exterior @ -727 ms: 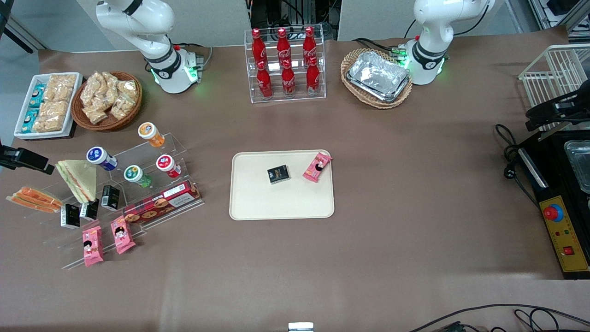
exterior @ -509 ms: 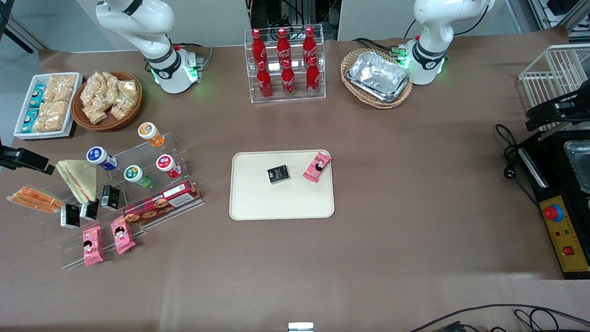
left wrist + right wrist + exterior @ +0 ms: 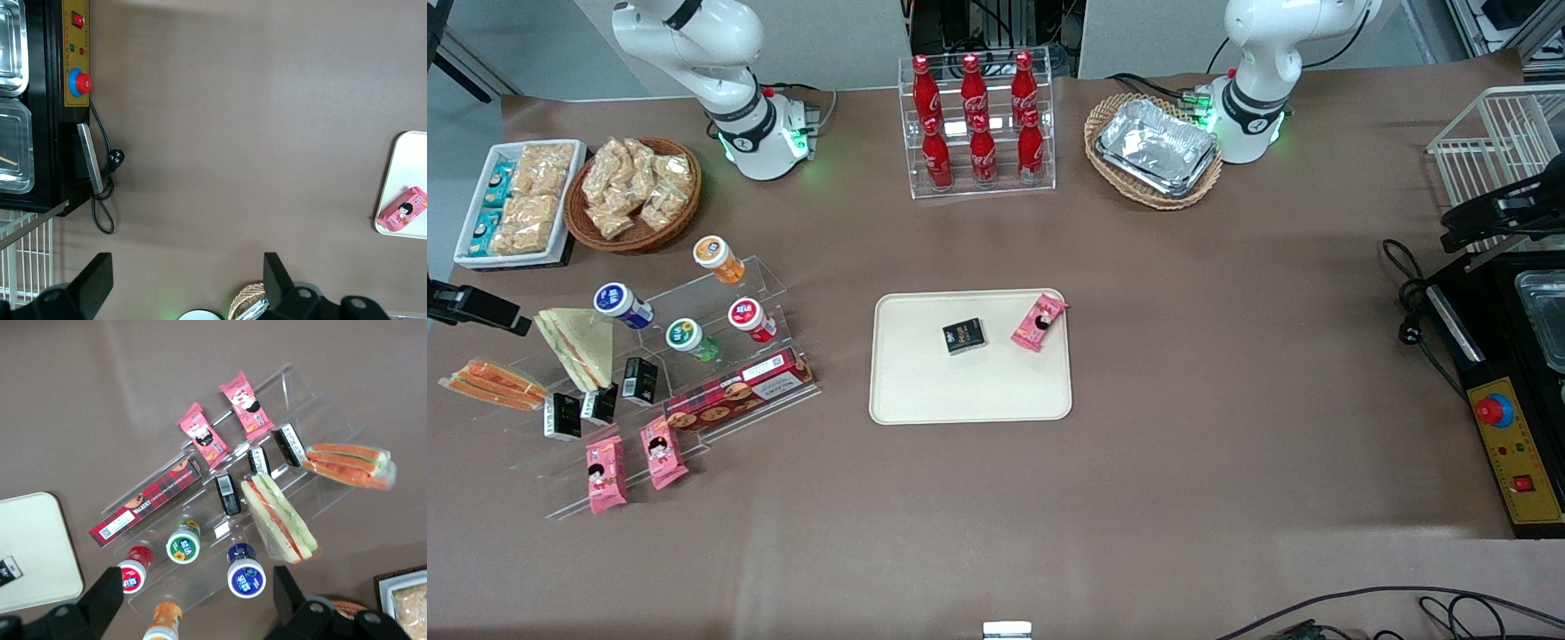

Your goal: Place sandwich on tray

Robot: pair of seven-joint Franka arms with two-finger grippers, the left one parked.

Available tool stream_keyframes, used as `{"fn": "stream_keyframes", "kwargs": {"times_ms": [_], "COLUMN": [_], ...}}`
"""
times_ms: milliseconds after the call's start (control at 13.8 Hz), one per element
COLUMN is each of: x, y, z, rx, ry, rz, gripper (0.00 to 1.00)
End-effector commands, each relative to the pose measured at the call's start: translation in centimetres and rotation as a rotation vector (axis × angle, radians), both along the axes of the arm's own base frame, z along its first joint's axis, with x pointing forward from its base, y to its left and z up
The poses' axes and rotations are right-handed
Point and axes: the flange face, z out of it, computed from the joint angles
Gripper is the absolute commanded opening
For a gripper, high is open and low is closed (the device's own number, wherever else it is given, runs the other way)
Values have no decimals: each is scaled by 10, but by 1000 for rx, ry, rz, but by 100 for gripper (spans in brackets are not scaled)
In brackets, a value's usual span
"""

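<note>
Hovering high over the clear rack, gripper with fingers spread wide and nothing between them. Sandwich lying at the rack's edge toward the working arm's end of the table, just beside the bigger triangular sandwich. Well apart from it at mid-table, tray carrying a black box and a pink pack

Gripper above sandwich display
</note>
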Motion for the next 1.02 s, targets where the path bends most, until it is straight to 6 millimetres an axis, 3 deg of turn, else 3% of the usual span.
{"fn": "stream_keyframes", "kwargs": {"times_ms": [0, 509, 945], "x": [-17, -48, -51], "y": [-17, -87, -126], "z": [8, 5, -9], "rx": [-7, 5, -6], "ry": [19, 67, 47], "rz": [-69, -186, -326], "gripper": [100, 100, 100]}}
